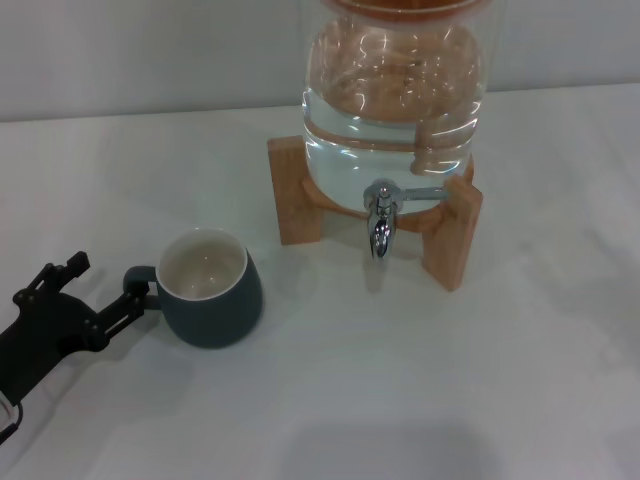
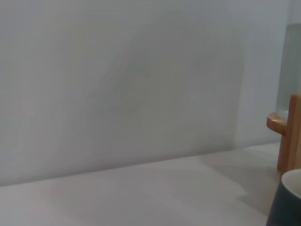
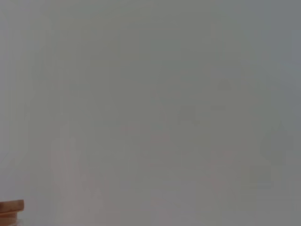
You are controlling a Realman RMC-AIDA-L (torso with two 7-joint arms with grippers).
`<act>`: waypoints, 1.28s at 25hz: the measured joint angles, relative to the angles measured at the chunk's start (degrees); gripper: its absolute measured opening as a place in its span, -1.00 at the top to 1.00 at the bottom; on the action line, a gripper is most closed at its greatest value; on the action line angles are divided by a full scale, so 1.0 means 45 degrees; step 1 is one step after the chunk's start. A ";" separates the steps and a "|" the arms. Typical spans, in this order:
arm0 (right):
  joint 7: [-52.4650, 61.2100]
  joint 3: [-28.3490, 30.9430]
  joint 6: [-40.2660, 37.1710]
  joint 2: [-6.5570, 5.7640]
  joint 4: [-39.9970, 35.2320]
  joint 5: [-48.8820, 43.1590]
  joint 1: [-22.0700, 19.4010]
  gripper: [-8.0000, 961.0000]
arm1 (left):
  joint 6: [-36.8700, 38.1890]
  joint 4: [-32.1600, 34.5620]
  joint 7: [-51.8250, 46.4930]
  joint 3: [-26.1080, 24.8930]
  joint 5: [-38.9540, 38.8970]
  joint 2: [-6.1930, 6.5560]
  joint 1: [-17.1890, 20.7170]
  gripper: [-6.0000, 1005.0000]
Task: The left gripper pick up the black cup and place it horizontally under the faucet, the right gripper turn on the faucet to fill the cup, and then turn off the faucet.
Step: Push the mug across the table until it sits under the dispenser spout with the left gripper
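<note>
Currently the black cup [image 1: 209, 289] stands upright on the white desk [image 1: 420, 400], to the left of the faucet [image 1: 380, 218] and nearer the robot. Left claw [image 1: 140, 290] sits at the cup's handle, fingers wide open. Right claw not seen.

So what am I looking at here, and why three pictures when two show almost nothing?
It is a two-armed robot with three cameras. The head view looks down on a white table. There stand a black cup and a glass water jar on a wooden stand, with a chrome faucet. The left gripper, a black claw, has its fingers at the cup's handle. The other two cameras sit on the wrists: the left one catches the cup's edge, the right one mostly wall. The right gripper is out of sight.
</note>
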 joint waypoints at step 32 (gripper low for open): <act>0.0012 0.0132 0.0215 0.0013 0.0133 0.0058 0.0070 -0.61 | -0.0662 0.0064 0.0302 0.0636 0.0160 -0.0020 -0.0498 0.68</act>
